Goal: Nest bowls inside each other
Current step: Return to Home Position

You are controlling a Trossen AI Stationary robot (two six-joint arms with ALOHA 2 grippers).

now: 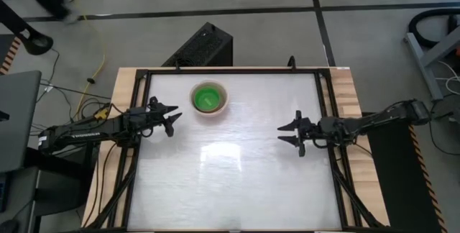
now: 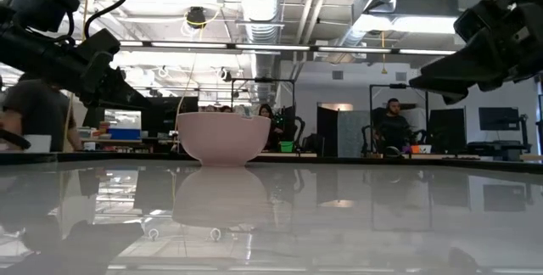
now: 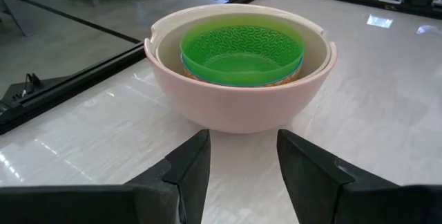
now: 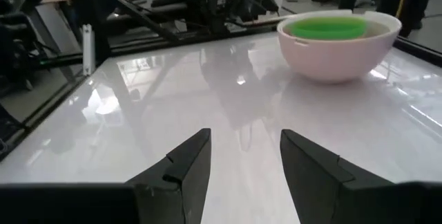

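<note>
The bowls stand nested on the table toward its far side, left of the middle: a pale pink-cream bowl (image 1: 209,99) (image 3: 238,99) (image 4: 338,44) (image 2: 222,138) outermost, a bright green bowl (image 3: 242,52) innermost, and a thin light blue rim (image 3: 200,75) just under the green one. The pink bowl rests on its base. My left gripper (image 1: 175,116) (image 3: 242,162) stands open at the table's left side, pointing at the bowls from a short way off. My right gripper (image 1: 284,133) (image 4: 243,158) stands open at the right side, farther from them.
A black frame (image 1: 327,118) borders the white tabletop, with wooden edges outside it. A black box (image 1: 201,46) stands on the floor behind the far edge. People sit in the room beyond the table in the low view. Bare tabletop lies between and in front of the grippers.
</note>
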